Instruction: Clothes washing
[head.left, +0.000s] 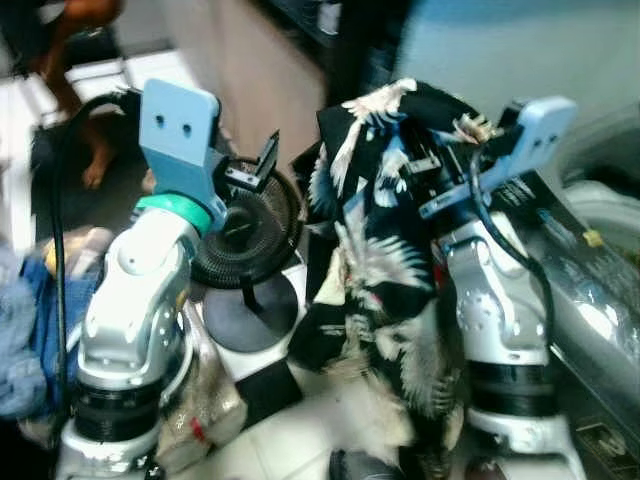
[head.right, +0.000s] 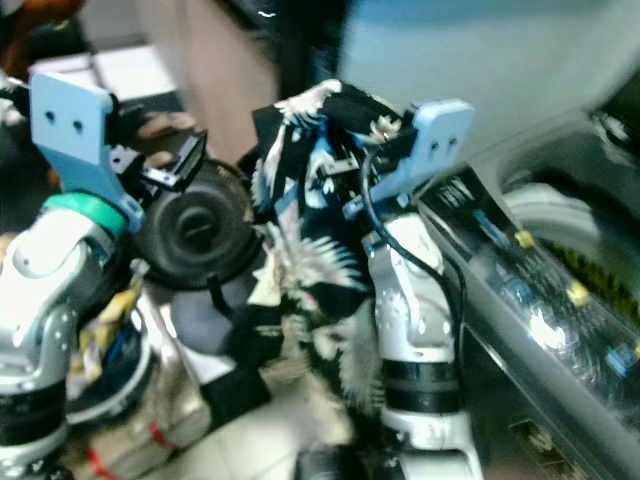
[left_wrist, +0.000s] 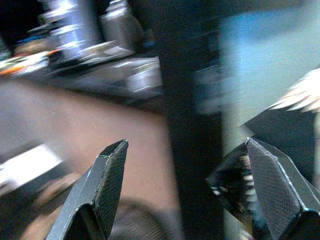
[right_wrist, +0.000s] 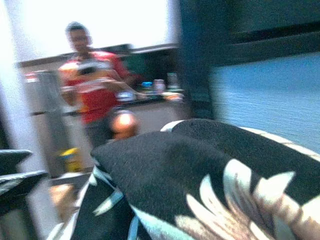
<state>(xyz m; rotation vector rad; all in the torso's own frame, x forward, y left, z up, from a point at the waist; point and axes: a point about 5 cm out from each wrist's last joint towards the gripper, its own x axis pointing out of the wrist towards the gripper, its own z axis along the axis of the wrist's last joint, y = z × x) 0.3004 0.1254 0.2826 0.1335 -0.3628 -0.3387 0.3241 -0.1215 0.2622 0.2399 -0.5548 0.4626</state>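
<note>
A black shirt with pale leaf print (head.left: 375, 260) hangs in the air in front of me, draped over my raised right gripper (head.left: 425, 170), which is shut on it. The cloth hides that gripper's fingers and bunches close before the right wrist camera as the shirt (right_wrist: 200, 180). My left gripper (head.left: 258, 165) is raised beside the shirt and to its left, open and holding nothing. In the left wrist view its fingertips (left_wrist: 117, 150) stand wide apart, one of them close to the shirt's edge (left_wrist: 290, 125). The washing machine (head.right: 560, 260) stands just to the right of my right arm.
A black round fan (head.left: 245, 235) on a stand sits on the floor between my arms. Blue clothes (head.left: 25, 340) lie heaped at the left. A person in a red top (right_wrist: 92, 95) stands further back. Someone's bare legs (head.left: 80, 100) are at the far left.
</note>
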